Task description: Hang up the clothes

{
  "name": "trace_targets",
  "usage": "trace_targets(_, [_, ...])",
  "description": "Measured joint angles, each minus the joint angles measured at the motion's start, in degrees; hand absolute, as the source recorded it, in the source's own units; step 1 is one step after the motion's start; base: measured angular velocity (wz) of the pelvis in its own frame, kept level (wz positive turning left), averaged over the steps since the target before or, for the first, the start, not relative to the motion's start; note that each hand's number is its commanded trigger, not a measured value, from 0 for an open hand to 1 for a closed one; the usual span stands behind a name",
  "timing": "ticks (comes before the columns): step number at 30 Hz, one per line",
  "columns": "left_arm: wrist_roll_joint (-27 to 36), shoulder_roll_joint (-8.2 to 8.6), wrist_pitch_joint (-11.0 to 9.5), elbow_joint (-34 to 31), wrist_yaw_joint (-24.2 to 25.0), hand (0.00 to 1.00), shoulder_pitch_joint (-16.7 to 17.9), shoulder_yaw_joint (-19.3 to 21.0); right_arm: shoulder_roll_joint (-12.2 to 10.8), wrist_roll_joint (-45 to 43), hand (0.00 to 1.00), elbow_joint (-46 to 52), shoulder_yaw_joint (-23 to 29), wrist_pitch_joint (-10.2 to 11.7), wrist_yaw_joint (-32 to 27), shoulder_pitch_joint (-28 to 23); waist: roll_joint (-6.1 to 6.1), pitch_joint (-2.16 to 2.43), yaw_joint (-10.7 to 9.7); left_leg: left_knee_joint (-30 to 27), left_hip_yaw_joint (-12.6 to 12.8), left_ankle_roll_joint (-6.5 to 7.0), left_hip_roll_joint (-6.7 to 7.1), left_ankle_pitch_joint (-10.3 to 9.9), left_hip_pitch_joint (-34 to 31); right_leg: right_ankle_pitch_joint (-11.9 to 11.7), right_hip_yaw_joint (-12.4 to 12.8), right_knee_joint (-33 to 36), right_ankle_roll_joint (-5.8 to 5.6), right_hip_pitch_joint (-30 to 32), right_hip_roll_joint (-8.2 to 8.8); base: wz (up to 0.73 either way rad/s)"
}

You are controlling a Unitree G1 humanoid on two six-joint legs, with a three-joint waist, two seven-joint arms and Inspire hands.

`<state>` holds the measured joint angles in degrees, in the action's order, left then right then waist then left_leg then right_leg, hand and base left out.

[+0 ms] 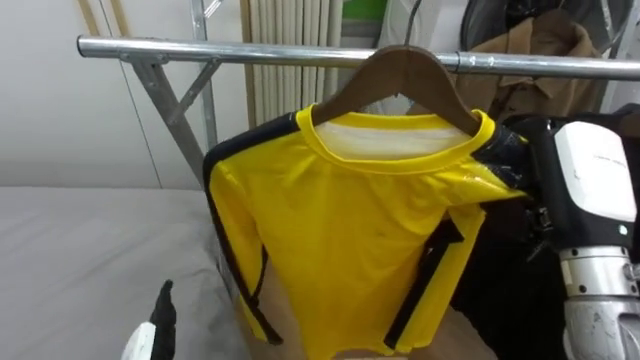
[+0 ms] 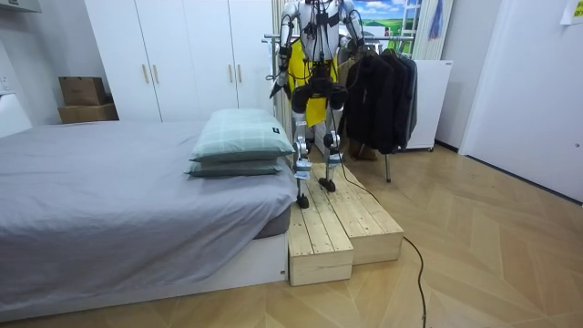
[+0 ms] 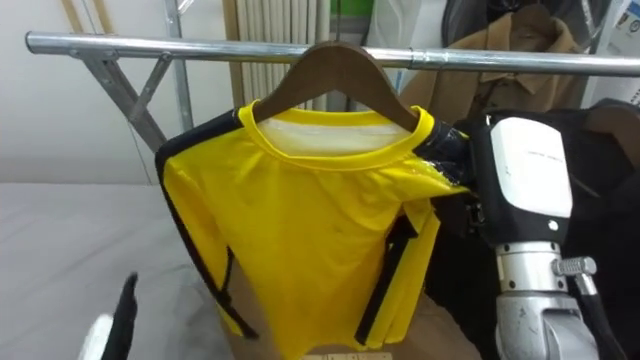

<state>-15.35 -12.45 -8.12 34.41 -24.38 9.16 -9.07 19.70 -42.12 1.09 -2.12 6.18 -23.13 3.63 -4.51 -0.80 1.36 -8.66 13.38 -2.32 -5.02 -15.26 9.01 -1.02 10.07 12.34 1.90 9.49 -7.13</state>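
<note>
Left hand point(image 1: 158, 318) low, nearest the camera; open or closed cannot be told. Right hand point(image 1: 592, 185) raised at yellow long-sleeved shirt point(image 1: 350, 240), against its shoulder; grip closed on the cloth. Shirt on wooden hanger point(image 1: 400, 75), left of right hand; hanger top at metal rail point(image 1: 200, 50), above both hands. Grey bed point(image 1: 80, 250) beyond left hand.

White wardrobes point(image 2: 182, 59), grey bed point(image 2: 109, 191), stacked pillows point(image 2: 239, 146), wooden platform point(image 2: 346, 228), parquet floor point(image 2: 492, 255).
</note>
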Motion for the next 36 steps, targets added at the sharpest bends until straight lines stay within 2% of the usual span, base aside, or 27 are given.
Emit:
trace_targets(4, [0.1,0.13,0.7,6.7,0.4,0.00,0.3,1.6,0.0,1.4,1.00,-0.5,-0.2,-0.1,1.3,0.0,-0.17,0.00,1.3,0.2,-0.1,0.00,-0.02,0.0,0.1,0.0,-0.3,-0.6,0.00,-0.3,0.07,0.00])
trace_targets(9, [0.1,0.19,1.5,9.9,1.2,0.00,0.8,4.5,0.4,1.7,1.00,-1.0,-0.2,-1.1,2.5,0.9,-0.48,0.17,2.6,0.8,-1.4,-0.04,-0.17,0.0,-0.3,0.0,-1.0,-0.7,0.13,-0.3,-0.02,0.07])
trace_targets(12, [-0.7,0.22,1.6,10.4,1.4,0.00,2.1,4.7,0.6,2.4,1.00,-1.2,-0.2,-1.4,3.6,2.0,-0.48,0.18,3.5,0.7,-1.9,-0.04,-0.23,0.0,-0.1,0.1,-1.6,-0.7,0.25,-0.3,0.00,0.00])
trace_targets(18, [-2.3,0.28,1.5,12.9,1.5,0.00,1.8,4.7,0.6,7.6,1.00,-2.5,-0.2,-1.3,7.9,3.4,-0.85,0.41,4.2,0.5,-1.9,-0.04,-0.24,0.0,0.2,0.2,-2.6,-0.8,0.39,-0.8,0.29,0.00])
trace_targets(23, [-3.1,0.23,1.2,13.8,1.4,0.00,1.9,4.8,0.6,15.2,1.00,-3.4,-0.2,-2.5,8.5,4.0,-1.04,0.42,4.5,0.5,-2.4,-0.04,-0.22,0.0,0.3,0.4,-4.7,-0.9,0.66,-1.0,0.74,0.03])
trace_targets(29, [-4.7,0.24,0.6,14.2,1.4,0.00,1.9,5.1,0.6,18.0,1.00,-8.4,-0.3,-2.6,10.3,6.5,-1.05,0.40,5.9,1.0,-2.8,-0.07,-0.30,0.0,0.3,0.6,-5.2,-0.9,0.81,-1.2,0.77,0.03])
trace_targets(31, [-5.5,0.26,0.6,14.2,1.4,0.00,1.9,5.1,0.6,19.7,1.00,-11.2,-0.3,-3.2,11.2,7.9,-1.02,0.39,6.3,1.0,-2.9,-0.08,-0.32,0.0,0.4,0.6,-5.3,-0.8,0.85,-1.2,0.76,0.00])
trace_targets(33, [-5.6,0.29,0.7,14.1,1.4,0.00,1.9,5.1,0.6,21.3,1.00,-13.1,-0.3,-5.1,12.1,9.4,-1.00,0.37,6.6,1.0,-3.0,-0.08,-0.38,0.0,0.4,0.7,-5.6,-0.8,0.99,-1.2,0.79,0.00])
trace_targets(36, [-5.6,0.32,0.7,14.0,1.4,0.00,1.9,5.1,0.6,23.5,1.00,-16.1,-0.3,-5.5,12.3,11.7,-1.04,0.38,6.6,0.9,-3.4,-0.07,-0.46,0.0,0.5,0.8,-6.0,-0.7,1.12,-1.3,0.83,0.05])
